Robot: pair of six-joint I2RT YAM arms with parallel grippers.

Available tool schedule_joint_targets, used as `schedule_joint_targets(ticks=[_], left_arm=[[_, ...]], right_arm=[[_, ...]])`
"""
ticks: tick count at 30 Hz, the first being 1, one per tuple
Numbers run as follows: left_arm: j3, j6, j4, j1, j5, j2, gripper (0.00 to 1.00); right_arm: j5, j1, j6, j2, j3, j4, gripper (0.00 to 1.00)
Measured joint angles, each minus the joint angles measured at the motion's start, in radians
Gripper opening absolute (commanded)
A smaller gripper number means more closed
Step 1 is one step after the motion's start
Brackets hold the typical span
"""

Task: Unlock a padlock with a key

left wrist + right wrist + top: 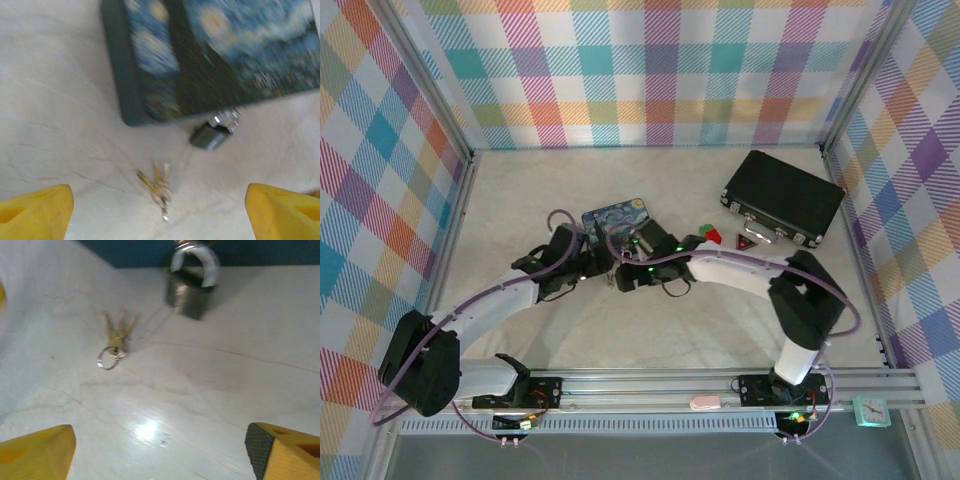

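Left end effector (pixel 160 214): yellow fingers spread wide, nothing between them, hovering over white worktop (pixel 55 100). Right end effector (pixel 160 452): likewise spread wide, holding nothing.

Tiny dark padlock with silvery shackle (pixel 212 133) (pixel 192 289) hangs from latch on side of blue night-sky painted tin (pixel 215 55) (pixel 615 217), shackle end toward tin wall.

Small bunch of brass keys on ring (pixel 158 184) (pixel 116 338) lies flat on worktop near padlock, apart from it, not inserted.

Black rectangular case (pixel 782 197) well apart at far right; small red-and-green block (pixel 710 236) between case and arms.
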Motion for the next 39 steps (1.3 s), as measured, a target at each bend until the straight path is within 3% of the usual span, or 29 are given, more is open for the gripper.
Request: schedule_joint_targets(ticks=[4, 8, 15, 19, 23, 26, 31, 39], left_arm=[[-0.051, -0.026, 0.037, 0.158, 0.035, -0.006, 0.88], [-0.096, -0.054, 0.067, 0.280, 0.064, -0.007, 0.88], [-0.107, -0.068, 0.138, 0.337, 0.094, -0.016, 0.88], [-0.123, -0.068, 0.160, 0.341, 0.111, -0.019, 0.87], [-0.137, -0.068, 0.174, 0.341, 0.136, -0.023, 0.84], [-0.155, -0.071, 0.201, 0.341, 0.166, -0.039, 0.82], [-0.192, -0.122, 0.274, 0.296, 0.207, -0.066, 0.81], [-0.214, -0.252, 0.425, 0.079, 0.198, -0.056, 0.80]], right_arm=[[0.008, 0.064, 0.033, 0.125, 0.110, 0.001, 0.75], [0.039, 0.100, 0.064, 0.224, 0.205, -0.021, 0.59], [0.130, 0.106, 0.127, 0.320, 0.300, -0.074, 0.41], [0.173, 0.106, 0.152, 0.359, 0.333, -0.105, 0.30], [0.200, 0.106, 0.166, 0.365, 0.352, -0.113, 0.00], [0.207, 0.104, 0.180, 0.356, 0.337, -0.083, 0.00], [0.175, 0.087, 0.137, 0.222, 0.126, 0.025, 0.00], [-0.003, -0.055, 0.106, -0.076, -0.202, 0.161, 0.00]])
